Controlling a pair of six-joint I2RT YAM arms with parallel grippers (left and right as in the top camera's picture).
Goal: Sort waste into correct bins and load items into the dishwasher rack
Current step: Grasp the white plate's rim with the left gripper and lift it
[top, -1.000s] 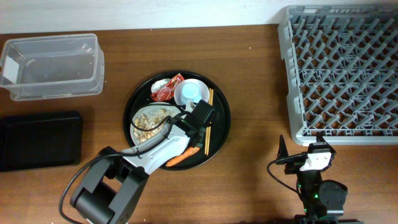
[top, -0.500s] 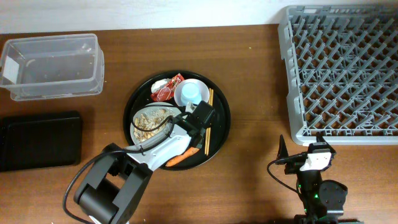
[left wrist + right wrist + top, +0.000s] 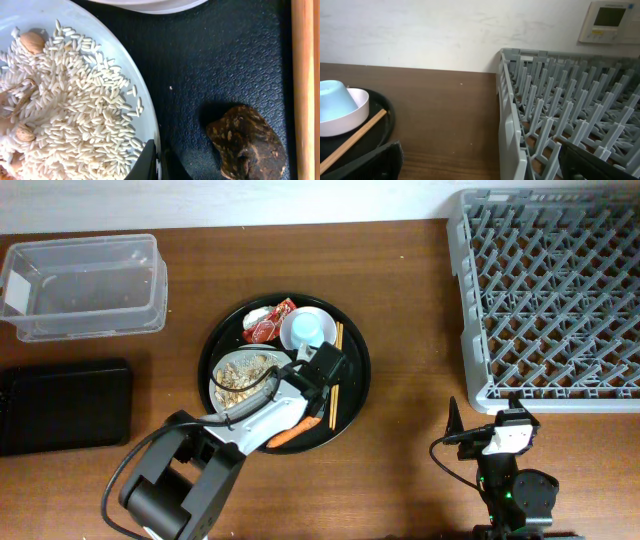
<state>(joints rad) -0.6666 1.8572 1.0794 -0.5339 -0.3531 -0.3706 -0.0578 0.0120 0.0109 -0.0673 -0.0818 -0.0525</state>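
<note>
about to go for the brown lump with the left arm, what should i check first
1. Brown lump lies free on the round tray, apart from plate and chopstick: ok.
2. Left gripper lined up over the lump: not ok; its tips sit at the plate rim, with the lump off to one side.
3. Left gripper open wide enough: not ok; it is shut.
4. Clear tub uncovered on the table: ok.
5. Right gripper open, holding nothing, away from the tray: ok.

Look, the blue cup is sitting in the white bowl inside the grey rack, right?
Not quite. The blue cup sits in the white bowl, but on the round black tray, not in the grey rack; the overhead view shows it.
</note>
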